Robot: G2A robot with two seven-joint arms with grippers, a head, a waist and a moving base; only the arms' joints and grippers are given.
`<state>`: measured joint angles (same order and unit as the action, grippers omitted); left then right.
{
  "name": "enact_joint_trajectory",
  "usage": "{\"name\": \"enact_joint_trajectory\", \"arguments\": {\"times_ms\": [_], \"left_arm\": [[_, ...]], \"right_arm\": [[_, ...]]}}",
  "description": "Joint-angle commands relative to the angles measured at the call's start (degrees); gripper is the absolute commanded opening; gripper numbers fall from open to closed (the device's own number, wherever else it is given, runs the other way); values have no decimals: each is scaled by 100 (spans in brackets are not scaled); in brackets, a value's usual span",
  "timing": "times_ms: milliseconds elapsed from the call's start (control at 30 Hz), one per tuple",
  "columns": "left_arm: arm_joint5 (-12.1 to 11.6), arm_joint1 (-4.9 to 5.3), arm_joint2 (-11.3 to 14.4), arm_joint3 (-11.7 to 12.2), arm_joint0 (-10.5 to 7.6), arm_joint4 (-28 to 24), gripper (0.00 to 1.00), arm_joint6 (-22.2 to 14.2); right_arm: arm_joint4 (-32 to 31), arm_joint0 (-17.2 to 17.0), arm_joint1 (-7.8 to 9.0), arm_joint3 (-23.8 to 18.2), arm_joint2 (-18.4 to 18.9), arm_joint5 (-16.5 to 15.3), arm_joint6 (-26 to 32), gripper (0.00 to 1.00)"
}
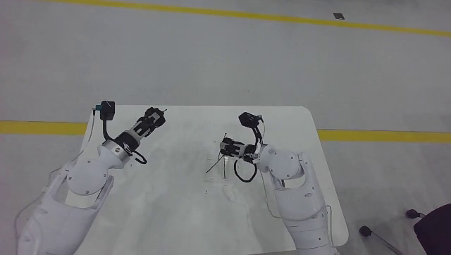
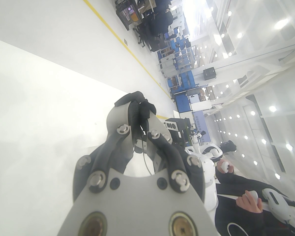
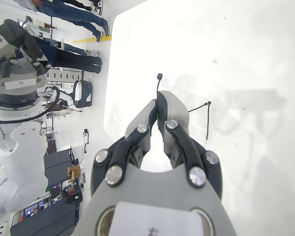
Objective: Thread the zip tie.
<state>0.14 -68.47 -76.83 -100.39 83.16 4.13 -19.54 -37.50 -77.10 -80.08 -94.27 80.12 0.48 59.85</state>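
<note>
Zip tie [image 3: 159,76]: held off the table [image 1: 183,206] in the right gripper [image 3: 157,104], approx. table centre. Fingers pinched tight on the strap just below the head; head sticks out clear past the fingertips. Tail end runs back behind the fingers, can't tell where it lies.

Left gripper [image 2: 139,109]: at approx. 10 o'clock from the right gripper, well apart, near the far-left table edge. Pads pressed together. A thin dark strand runs down behind them; can't tell if it's a tie or the gripper's own cable.

Loose ties [image 3: 207,121]: two thin black straps flat on the table, just beside the right gripper at approx. 7 o'clock as seen from above, not touched.

Assessment: pick-up looks done, threading not yet begun, i.e. early in the task. No loop formed, nothing seen in the head slot.

Next move, in my judgement: bring the two grippers together, get the tail into one of them, line the tip square w/ the head slot. Slot is tiny and the strap springy, so the head must be held steady and the feed slow
</note>
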Motion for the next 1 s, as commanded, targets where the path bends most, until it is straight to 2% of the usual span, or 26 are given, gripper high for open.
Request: {"name": "enact_joint_trajectory", "arguments": {"times_ms": [0,67,267,433,600,767,967], "left_arm": [[0,0,0,0,0,0,0,0],[0,0,0,0,0,0,0,0],[0,0,0,0,0,0,0,0],[0,0,0,0,0,0,0,0],[0,0,0,0,0,0,0,0],[0,0,0,0,0,0,0,0],[0,0,0,0,0,0,0,0]], "right_arm": [[19,-9,0,1,8,2,-48,0],[282,-102,8,-4,96,-40,-310,0],[1400,-473,41,-165,481,-582,-979,0],[2243,-764,82,-239,721,-1181,-1278,0],[3035,-1044,114,-307,801,-1948,-1415,0],[3593,-1273,150,-529,751,-1996,-1315,0],[3593,-1273,150,-529,751,-1996,-1315,0]]}}
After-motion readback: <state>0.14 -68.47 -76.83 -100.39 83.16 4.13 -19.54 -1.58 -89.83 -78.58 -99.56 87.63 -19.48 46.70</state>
